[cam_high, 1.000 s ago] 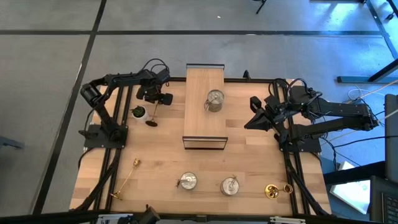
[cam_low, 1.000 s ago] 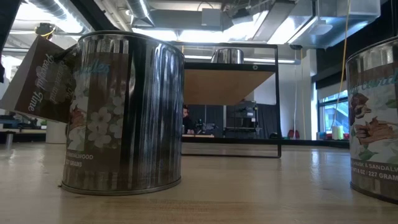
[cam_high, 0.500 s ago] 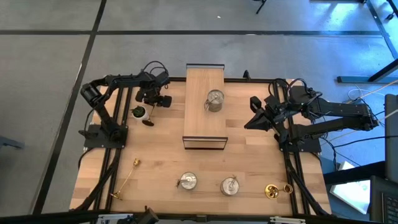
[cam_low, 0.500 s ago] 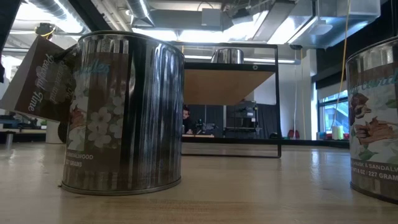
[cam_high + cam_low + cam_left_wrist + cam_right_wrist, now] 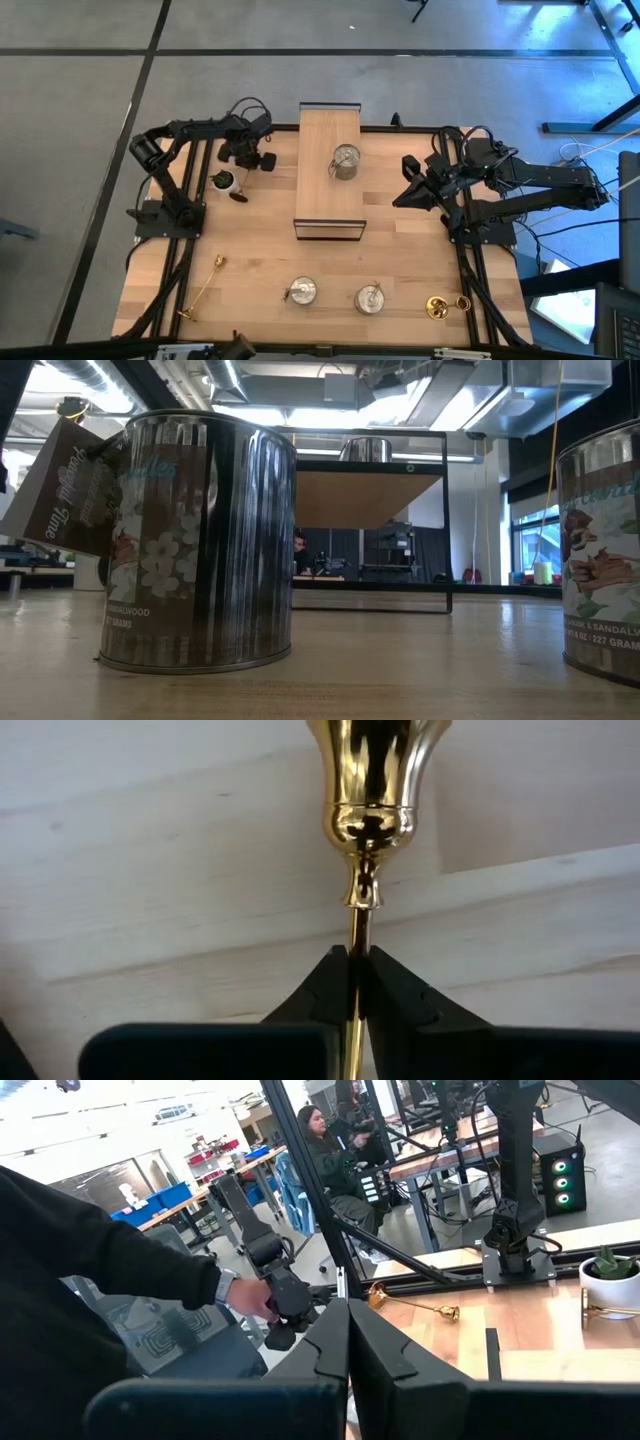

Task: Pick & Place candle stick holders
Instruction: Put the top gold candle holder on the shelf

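Gold candlestick (image 5: 367,840) stem sits clamped inside left pincer (image 5: 352,982).

Silver holder (image 5: 345,160) on raised shelf (image 5: 328,205) (mid-table); plant pot (image 5: 224,181) left.

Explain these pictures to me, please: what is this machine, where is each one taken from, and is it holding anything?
It is a robot with two dark arms at a wooden table. One picture looks straight down, one sits at table height, and two ride on the wrists. The left gripper is shut on the thin stem of a gold candlestick, beside a small potted plant. The right gripper is shut, holds nothing and waits at the table's right side. A silver tin stands on a raised shelf; two more tins and two gold candlesticks lie along the near edge.
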